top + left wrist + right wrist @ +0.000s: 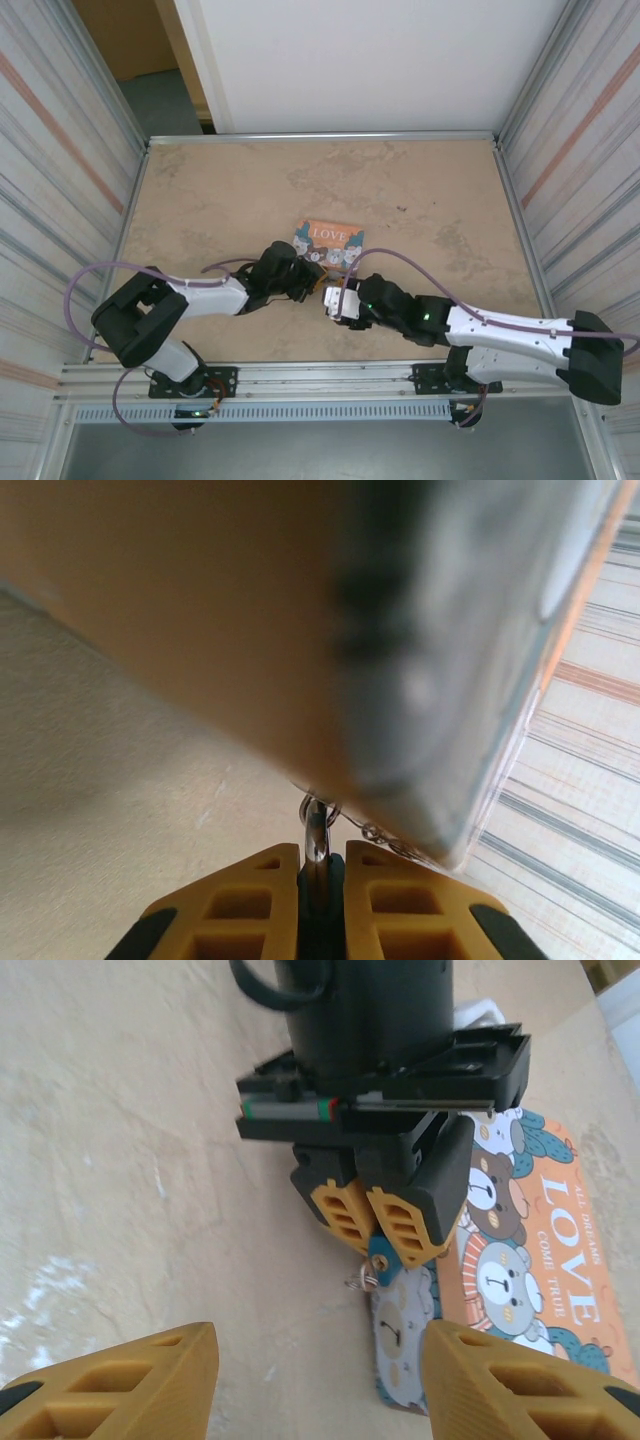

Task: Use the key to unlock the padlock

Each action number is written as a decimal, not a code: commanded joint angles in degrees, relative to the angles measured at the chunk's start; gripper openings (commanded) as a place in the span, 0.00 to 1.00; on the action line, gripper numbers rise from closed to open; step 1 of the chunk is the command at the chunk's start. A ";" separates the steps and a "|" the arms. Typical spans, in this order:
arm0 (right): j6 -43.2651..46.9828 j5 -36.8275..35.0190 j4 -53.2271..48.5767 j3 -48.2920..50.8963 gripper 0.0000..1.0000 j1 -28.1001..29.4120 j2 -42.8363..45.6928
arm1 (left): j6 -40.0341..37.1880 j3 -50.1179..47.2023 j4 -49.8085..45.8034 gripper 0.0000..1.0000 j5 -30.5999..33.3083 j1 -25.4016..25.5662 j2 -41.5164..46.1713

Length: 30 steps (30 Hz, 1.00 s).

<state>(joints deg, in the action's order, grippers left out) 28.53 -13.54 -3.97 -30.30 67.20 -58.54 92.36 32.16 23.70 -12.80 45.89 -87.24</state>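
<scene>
1. The left gripper (385, 1232) is clamped shut, its yellow fingers (400, 905) pressed together on a small blue padlock (316, 835). The padlock's upper end pokes out from between the tips.
2. A thin key ring (360, 1280) and a fine chain (375, 835) hang at the padlock's upper end, right against the corner of a notebook (530, 1250).
3. The padlock's blue body (378, 1253) sits directly under the left fingertips, at the notebook's near corner.
4. The notebook lies flat on the desk (120, 1140). Its orange cover shows cartoon bears and the words "ALL DREAMS COME TRUE" and "LOVE"; "LOVE" also reads clearly from the overhead camera.
5. The right gripper (318, 1345) is spread wide and holds nothing. It faces the left gripper, and the notebook's corner lies below its yellow fingers (130, 1385).
6. Seen from above, the two grippers meet near the middle of the desk, just in front of the notebook, the left (300, 272) slightly farther back than the right (335, 298).
7. The desk top is tan, mottled and scuffed, and is framed by metal rails and striped walls (60, 180).
</scene>
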 commanded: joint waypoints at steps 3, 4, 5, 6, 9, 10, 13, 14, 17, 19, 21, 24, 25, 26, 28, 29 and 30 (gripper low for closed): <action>5.71 -11.35 7.07 2.44 0.54 2.57 -1.92 | 3.00 2.88 -2.29 0.00 -1.80 0.70 -0.12; 5.87 -11.75 7.72 2.67 0.54 2.75 -2.24 | 2.96 3.03 -2.39 0.00 -1.81 0.76 -0.12; 6.12 -12.30 8.60 2.83 0.53 2.93 -2.73 | 2.96 3.15 -2.51 0.00 -1.88 0.83 -0.06; 6.38 -12.85 9.55 3.12 0.52 3.15 -3.21 | 3.02 3.32 -2.61 0.00 -1.82 0.87 -0.03; 6.62 -13.39 11.95 3.49 0.51 3.18 -4.92 | 3.00 3.43 -2.65 0.00 -1.64 0.96 0.05; 6.60 -13.39 12.58 3.50 0.51 3.16 -5.42 | 3.01 3.43 -2.61 0.00 -1.70 0.96 0.03; 6.45 -13.87 14.58 3.41 0.49 3.28 -7.54 | 3.00 3.52 -2.61 0.00 -1.84 1.09 -0.03; 6.45 -13.92 15.13 3.33 0.48 3.29 -8.24 | 2.99 3.52 -2.61 0.00 -1.86 1.13 -0.06; 6.36 -14.12 16.72 3.25 0.46 3.29 -10.14 | 2.98 3.52 -2.61 0.00 -1.87 1.22 -0.12; 6.19 -14.16 17.55 3.30 0.45 3.29 -11.34 | 3.01 3.52 -2.60 0.00 -1.86 1.23 -0.20; 5.84 -14.29 18.10 3.31 0.44 3.29 -12.42 | 3.13 3.39 -2.48 0.00 -1.88 1.31 -0.28; 5.48 -14.50 18.47 3.34 0.43 3.29 -13.89 | 3.41 3.17 -2.09 0.00 -2.04 1.31 -0.30; 5.39 -14.55 18.56 3.37 0.42 3.20 -14.37 | 3.38 3.17 -2.00 0.00 -1.98 1.40 -0.30; 5.23 -14.71 18.56 3.35 0.41 3.12 -14.84 | 3.37 3.17 -1.99 0.00 -2.00 1.31 -0.30; 4.80 -14.71 18.64 3.37 0.39 2.90 -15.46 | 3.31 3.17 -2.00 0.00 -1.98 1.40 -0.27; 4.46 -14.67 18.64 3.41 0.37 2.85 -15.69 | 3.34 3.17 -1.92 0.00 -2.05 1.46 -0.30; 4.28 -14.67 18.73 3.34 0.36 2.81 -15.81 | 3.35 3.17 -1.91 0.00 -2.06 1.40 -0.30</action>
<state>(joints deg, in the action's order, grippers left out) 33.78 -27.20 13.04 -27.73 70.11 -73.67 95.00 33.91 21.02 -13.89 46.70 -87.44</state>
